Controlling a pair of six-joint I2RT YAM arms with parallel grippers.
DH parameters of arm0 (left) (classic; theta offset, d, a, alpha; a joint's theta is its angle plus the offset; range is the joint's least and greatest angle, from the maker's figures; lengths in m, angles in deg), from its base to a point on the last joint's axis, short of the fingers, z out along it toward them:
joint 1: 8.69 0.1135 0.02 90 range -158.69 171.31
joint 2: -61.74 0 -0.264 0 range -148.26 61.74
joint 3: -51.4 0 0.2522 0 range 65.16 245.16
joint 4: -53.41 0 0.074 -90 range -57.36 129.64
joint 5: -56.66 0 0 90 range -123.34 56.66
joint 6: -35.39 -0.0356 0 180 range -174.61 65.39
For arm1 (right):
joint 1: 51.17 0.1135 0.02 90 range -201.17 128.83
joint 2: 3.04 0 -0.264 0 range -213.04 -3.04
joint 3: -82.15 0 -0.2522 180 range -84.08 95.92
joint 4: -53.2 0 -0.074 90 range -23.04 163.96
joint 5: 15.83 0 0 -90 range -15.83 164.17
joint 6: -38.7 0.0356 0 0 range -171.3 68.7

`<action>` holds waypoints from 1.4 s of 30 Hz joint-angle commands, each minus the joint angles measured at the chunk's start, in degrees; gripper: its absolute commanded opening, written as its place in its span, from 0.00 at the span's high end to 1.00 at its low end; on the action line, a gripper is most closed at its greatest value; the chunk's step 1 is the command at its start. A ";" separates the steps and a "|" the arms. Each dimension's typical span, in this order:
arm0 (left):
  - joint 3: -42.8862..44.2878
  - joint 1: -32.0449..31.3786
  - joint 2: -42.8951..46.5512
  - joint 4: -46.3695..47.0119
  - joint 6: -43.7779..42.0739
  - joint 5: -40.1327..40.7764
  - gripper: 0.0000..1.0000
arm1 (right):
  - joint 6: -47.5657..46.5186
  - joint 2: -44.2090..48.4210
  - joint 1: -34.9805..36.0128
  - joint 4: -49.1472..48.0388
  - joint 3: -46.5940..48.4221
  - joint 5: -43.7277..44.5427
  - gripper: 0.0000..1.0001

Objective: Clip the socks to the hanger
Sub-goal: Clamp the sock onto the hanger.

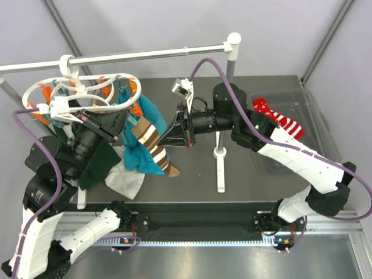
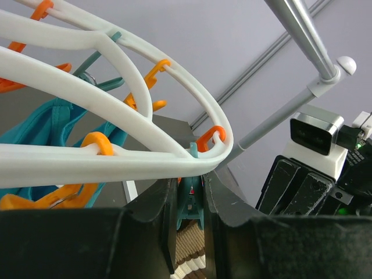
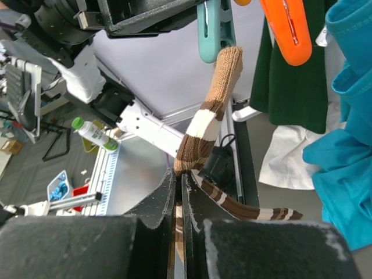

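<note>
Top cam's looking down from behind, wide. L wrist's peering up, close under hanger (image 2: 145, 163). R wrist's tight on brown sock (image 3: 203, 122); top's sharing both.

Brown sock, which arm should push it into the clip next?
Right. The right gripper pinches the brown sock, its top beside the teal clothespin; the left gripper is busy squeezing that clothespin.

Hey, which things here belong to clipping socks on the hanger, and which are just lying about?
Job: hanger, brown striped sock, red striped sock, teal clothespin.
Lying about: teal garment, dark green cloth, white cloth, long rail.
</note>
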 commanded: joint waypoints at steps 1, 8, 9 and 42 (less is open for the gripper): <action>-1.53 0.12 1.02 1.39 -0.38 -2.68 1.00 | 0.86 0.12 -1.10 -4.75 -0.26 -5.09 1.00; -3.99 0.12 3.48 5.87 -0.38 -5.23 1.00 | 2.36 -1.90 -3.30 -5.99 0.88 -11.34 1.00; -4.08 0.12 3.83 6.23 -0.29 -5.75 1.00 | 2.36 -2.16 -3.22 -5.99 1.14 -11.60 1.00; -4.08 0.12 3.84 5.26 0.68 -4.52 1.00 | 4.11 -2.16 -4.18 -11.08 2.11 -18.54 1.00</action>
